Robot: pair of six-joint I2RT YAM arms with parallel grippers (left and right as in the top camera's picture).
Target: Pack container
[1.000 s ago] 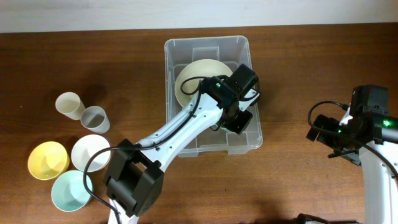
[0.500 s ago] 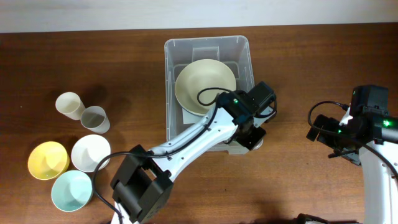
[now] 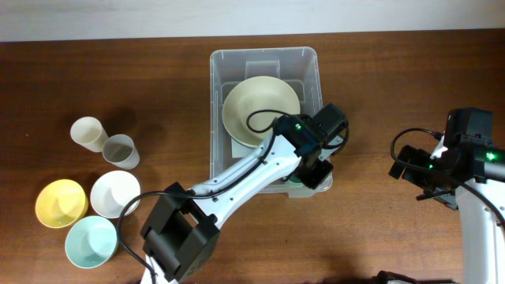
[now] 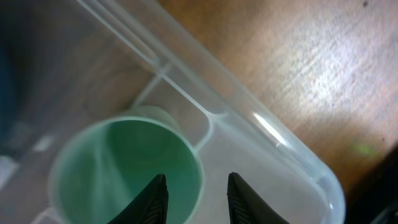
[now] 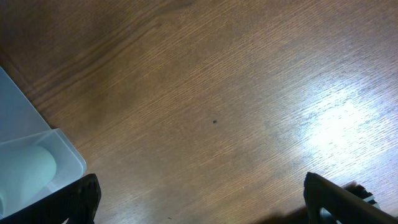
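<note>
So, far left: we see a cream cup [image 3: 88,134] and a grey cup [image 3: 121,151] standing close together on the worktop [image 3: 394,79].
Front left: a yellow bowl [image 3: 61,203], a white bowl [image 3: 114,193] and a pale blue bowl [image 3: 91,241] sit in a tight cluster.
Container: the clear container [image 3: 215,102] sits mid-worktop, toward the far edge.
Inside it: we find a beige bowl [image 3: 260,110] in the far half and a green cup [image 4: 124,168] upright in the near right corner.
Left claw [image 4: 196,177]: released, with its fingers parted astride the green cup's rim, one inside and one outside.
Right claw [image 5: 201,180]: released wide over bare worktop to the right of the container, with nothing between its fingers.
</note>
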